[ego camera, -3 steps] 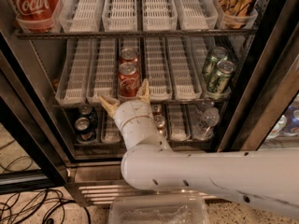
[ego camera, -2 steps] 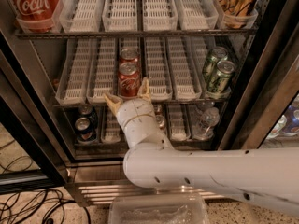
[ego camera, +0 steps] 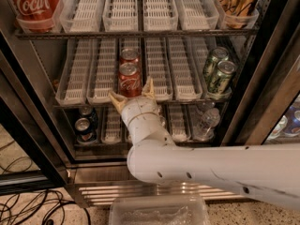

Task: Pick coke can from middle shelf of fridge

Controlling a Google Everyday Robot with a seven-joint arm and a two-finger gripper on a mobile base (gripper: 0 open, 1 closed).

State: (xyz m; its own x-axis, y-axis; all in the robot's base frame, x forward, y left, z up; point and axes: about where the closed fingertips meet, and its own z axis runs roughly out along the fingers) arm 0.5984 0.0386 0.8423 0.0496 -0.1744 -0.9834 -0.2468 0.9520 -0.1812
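The open fridge (ego camera: 42,139) fills the camera view. Its middle shelf (ego camera: 75,86) carries white slotted lane trays. Two red coke cans stand in one lane left of centre: the front coke can (ego camera: 129,78) at the shelf's front edge and a second can (ego camera: 129,56) behind it. My gripper (ego camera: 133,93) is open just below and in front of the front can, with one tan fingertip (ego camera: 117,100) at its lower left and the other at its lower right. The fingers do not enclose the can.
Two green cans (ego camera: 218,71) stand at the right of the middle shelf. A large red Coca-Cola container (ego camera: 33,3) is top left. Dark cans (ego camera: 84,125) and a clear bottle (ego camera: 206,123) are on the lower shelf. A clear plastic tray (ego camera: 159,210) and cables (ego camera: 28,207) lie below.
My gripper has moved slightly up and forward toward the front coke can; its fingertips now sit closer to the can's base. Nothing else has moved.
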